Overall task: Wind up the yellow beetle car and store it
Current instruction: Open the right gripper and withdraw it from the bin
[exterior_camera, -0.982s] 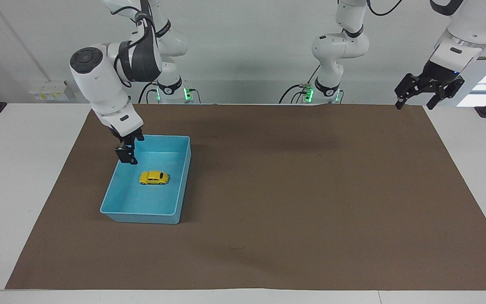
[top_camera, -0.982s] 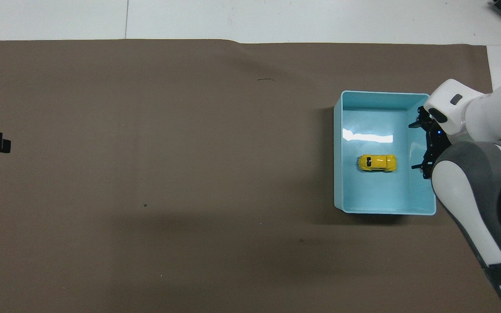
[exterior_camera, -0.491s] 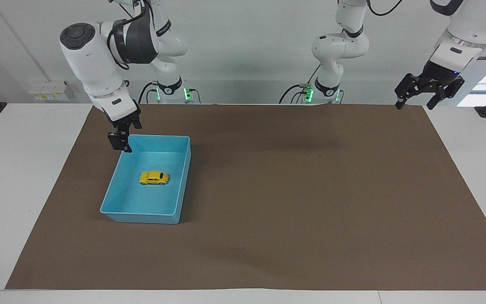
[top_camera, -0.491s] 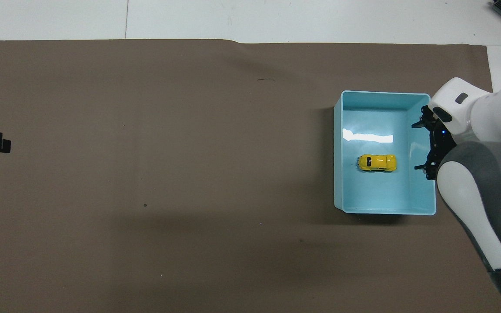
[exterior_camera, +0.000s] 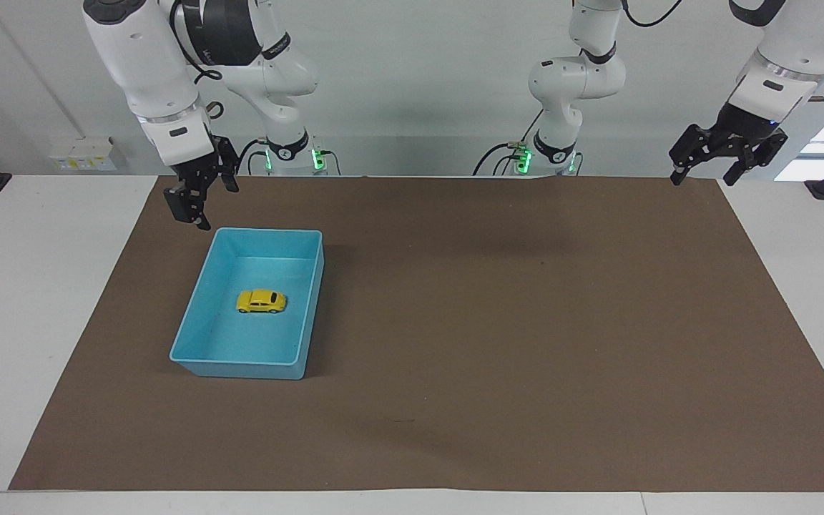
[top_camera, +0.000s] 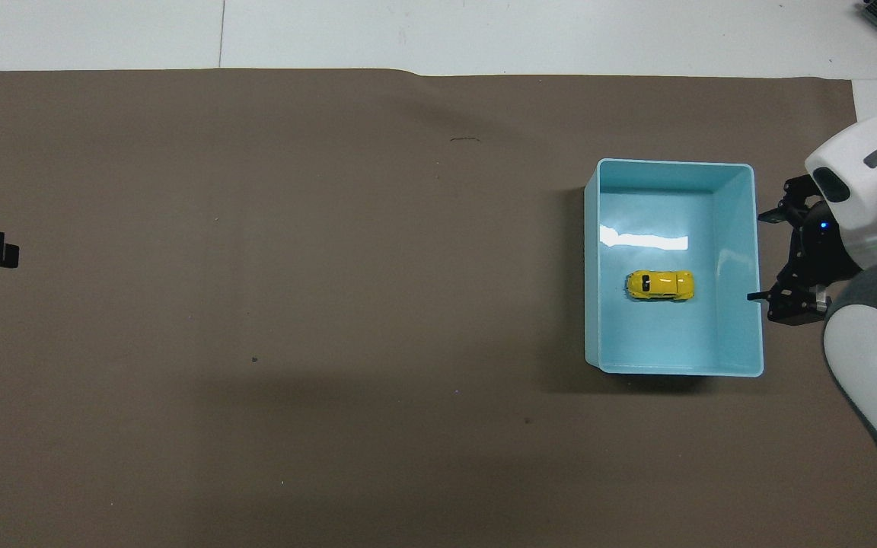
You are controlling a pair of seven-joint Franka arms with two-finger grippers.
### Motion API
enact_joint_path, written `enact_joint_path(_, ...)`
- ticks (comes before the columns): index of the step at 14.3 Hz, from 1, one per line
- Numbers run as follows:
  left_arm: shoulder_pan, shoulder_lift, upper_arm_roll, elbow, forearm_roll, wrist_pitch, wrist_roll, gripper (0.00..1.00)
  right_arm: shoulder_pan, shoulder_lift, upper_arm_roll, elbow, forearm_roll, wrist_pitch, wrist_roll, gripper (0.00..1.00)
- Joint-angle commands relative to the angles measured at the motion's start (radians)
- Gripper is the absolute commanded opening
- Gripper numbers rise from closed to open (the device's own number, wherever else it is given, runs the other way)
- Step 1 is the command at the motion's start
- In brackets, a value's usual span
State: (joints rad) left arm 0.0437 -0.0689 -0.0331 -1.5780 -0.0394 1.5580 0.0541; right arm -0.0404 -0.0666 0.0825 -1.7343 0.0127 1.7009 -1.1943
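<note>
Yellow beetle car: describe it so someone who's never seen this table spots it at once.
A brown mat covers most of the table; toward the right arm's end sits a blue tray. The yellow beetle car rests on its floor, near the middle. It is the only thing in the tray: tiny, rounded, bright yellow with dark windows.

A: Which colours mark the toy? 
B: The yellow beetle car is bright yellow, with dark windows and black wheels.
A: And its container?
B: The tray is light blue throughout; the mat is plain brown, unpatterned; the table is white.
</note>
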Motion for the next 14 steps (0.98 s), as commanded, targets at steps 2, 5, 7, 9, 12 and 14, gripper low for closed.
enact_joint_path(2, 0.015, -0.009, -0.007, 0.006, -0.01, -0.013, 0.007, 1.0, -0.006, -0.002, -0.004, 0.036, 0.013, -0.069, 0.157, 1.0)
enact_joint_path(5, 0.015, -0.009, -0.007, 0.006, -0.01, -0.013, 0.009, 1.0, -0.006, -0.035, -0.003, 0.048, 0.013, -0.086, 0.301, 1.0)
enact_joint_path(7, 0.015, -0.009, -0.007, 0.006, -0.01, -0.013, 0.009, 1.0, -0.006, -0.051, 0.0, 0.048, 0.013, -0.096, 0.393, 1.0)
enact_joint_path(9, 0.015, -0.009, -0.007, 0.006, -0.01, -0.013, 0.007, 1.0, -0.006, -0.052, -0.006, 0.048, 0.013, -0.096, 0.474, 1.0)
enact_joint_path(12, 0.015, -0.009, -0.007, 0.006, -0.01, -0.013, 0.007, 1.0, -0.006, -0.052, 0.002, 0.048, 0.013, -0.096, 0.6, 1.0)
enact_joint_path(14, 0.015, -0.009, -0.007, 0.006, -0.01, -0.013, 0.007, 1.0, -0.006, -0.053, 0.003, 0.048, 0.013, -0.098, 0.694, 1.0)
